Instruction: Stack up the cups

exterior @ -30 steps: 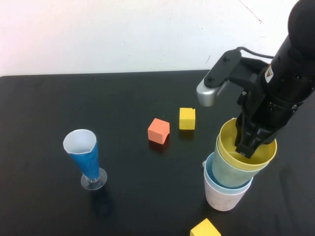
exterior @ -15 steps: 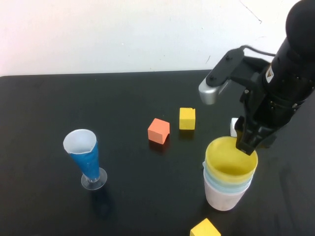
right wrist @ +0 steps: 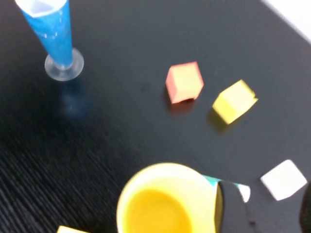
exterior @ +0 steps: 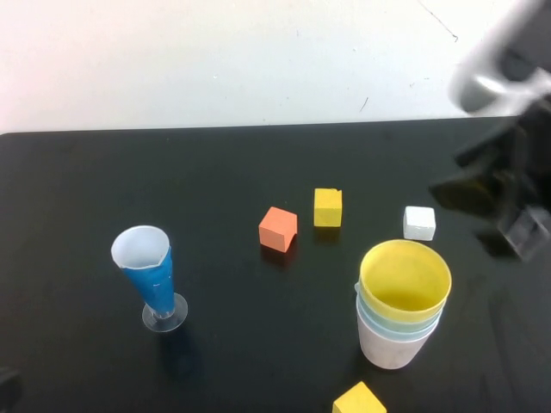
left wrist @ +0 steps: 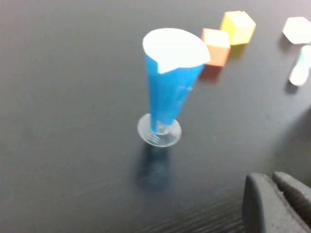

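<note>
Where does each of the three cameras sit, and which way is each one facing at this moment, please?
High view: raised on the robot's side, angled down at the black table; the blurred right gripper shows at right.
Left wrist view: on the left arm, facing the paper cone; the left gripper shows at a corner.
Right wrist view: on the right arm, looking down at the stacked cups.
Shared: all three show the cone, the orange block and the white block.

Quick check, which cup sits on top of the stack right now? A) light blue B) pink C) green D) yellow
D: the yellow cup is the uppermost one nested in the stack of cups, its open mouth facing up. The right gripper is off to the stack's right; the left gripper is near the paper cone.
</note>
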Controlling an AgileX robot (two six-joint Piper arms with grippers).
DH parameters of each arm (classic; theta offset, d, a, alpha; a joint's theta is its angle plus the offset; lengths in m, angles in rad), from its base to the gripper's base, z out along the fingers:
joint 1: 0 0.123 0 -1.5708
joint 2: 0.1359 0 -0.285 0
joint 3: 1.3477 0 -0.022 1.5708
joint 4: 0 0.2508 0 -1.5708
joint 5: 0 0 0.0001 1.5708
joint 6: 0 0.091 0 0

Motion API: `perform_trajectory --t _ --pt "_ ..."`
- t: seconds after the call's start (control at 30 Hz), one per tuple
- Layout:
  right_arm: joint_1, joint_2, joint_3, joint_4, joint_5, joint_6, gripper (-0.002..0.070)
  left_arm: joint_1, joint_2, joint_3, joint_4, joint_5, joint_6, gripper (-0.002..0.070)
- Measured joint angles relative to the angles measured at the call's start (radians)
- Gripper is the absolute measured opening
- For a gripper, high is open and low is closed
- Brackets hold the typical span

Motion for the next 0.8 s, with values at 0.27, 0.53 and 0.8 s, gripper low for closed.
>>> perform_trajectory --t 0.27,0.53,0.8 --pt "0.001 -0.36 0.443 0.002 -0.259 -0.079 0.0214 0.0 -0.114 0.0 0.041 0.101 -0.018 -0.0001" --pt "0.001 -0.582 0.66 0.004 -0.398 -0.09 0.02 0.0 -0.15 0.0 0.161 0.118 -0.011 -0.0001" --pt "0.001 -0.596 0.672 0.007 -0.425 -0.101 0.0176 0.0 -0.15 0.0 0.156 0.12 -0.009 -0.0001"
